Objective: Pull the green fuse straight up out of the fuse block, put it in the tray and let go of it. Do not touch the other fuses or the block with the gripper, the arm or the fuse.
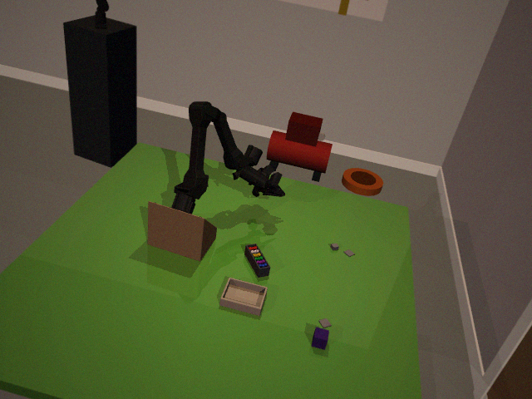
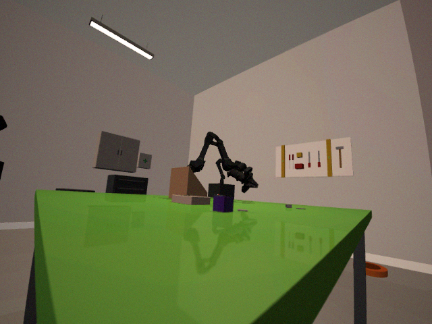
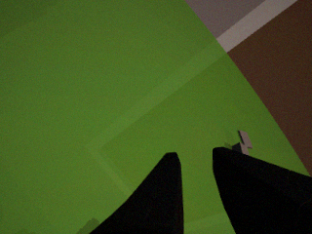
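The fuse block (image 1: 252,263) is a narrow dark box near the middle of the table in the top view, with a row of coloured fuses. The green fuse (image 1: 258,258) sits in it between the yellow fuse (image 1: 257,254) and the blue fuse (image 1: 260,262). The pale tray (image 1: 240,307) (image 2: 181,200) stands in front of the block. My gripper (image 1: 281,193) (image 2: 256,185) (image 3: 194,161) is in the air above the table, beyond the block and away from it. Its fingers are slightly apart, with nothing between them. The block and tray are not in the wrist view.
A brown wedge (image 1: 175,232) (image 2: 179,181) stands left of the block by the arm's base. A purple cube (image 1: 320,339) (image 2: 222,204) lies right of the tray, beside a flat grey chip (image 1: 324,322) (image 2: 242,210). A small grey block (image 1: 334,246) and another chip (image 1: 349,253) (image 3: 245,138) lie farther right.
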### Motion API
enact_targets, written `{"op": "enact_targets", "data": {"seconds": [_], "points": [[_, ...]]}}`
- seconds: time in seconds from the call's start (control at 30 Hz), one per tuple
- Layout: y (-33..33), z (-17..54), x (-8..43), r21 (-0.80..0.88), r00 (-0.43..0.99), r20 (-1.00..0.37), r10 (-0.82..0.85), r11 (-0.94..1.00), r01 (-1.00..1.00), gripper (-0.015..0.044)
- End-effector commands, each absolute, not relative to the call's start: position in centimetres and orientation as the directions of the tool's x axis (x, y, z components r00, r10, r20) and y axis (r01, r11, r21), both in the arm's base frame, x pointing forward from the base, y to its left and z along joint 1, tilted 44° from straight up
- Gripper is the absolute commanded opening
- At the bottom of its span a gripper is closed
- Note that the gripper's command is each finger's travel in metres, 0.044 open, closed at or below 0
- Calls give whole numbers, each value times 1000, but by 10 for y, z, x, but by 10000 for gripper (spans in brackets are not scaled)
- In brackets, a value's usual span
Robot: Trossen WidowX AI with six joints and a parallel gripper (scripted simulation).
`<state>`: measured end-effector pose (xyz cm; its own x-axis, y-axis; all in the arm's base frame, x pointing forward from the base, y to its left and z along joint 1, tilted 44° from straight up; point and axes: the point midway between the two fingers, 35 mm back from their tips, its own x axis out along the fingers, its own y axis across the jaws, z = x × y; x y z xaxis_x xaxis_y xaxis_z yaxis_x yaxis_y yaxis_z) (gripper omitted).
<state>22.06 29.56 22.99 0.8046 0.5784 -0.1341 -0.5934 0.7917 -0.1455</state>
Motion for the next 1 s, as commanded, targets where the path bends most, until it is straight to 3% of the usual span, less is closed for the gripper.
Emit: {"op": "enact_targets", "data": {"seconds": [0.0,0.23,0.5,0.73,0.97], "points": [[293,207,242,-237,789,-238,566,754,-612,68],[251,119,296,-336,650,-600,467,590,-734,68],[163,33,322,-98,330,-863,382,514,-852,68],[99,-1,310,295,50,-852,521,557,-776,68],[75,-6,291,503,-57,-730,681,479,-719,68]]}}
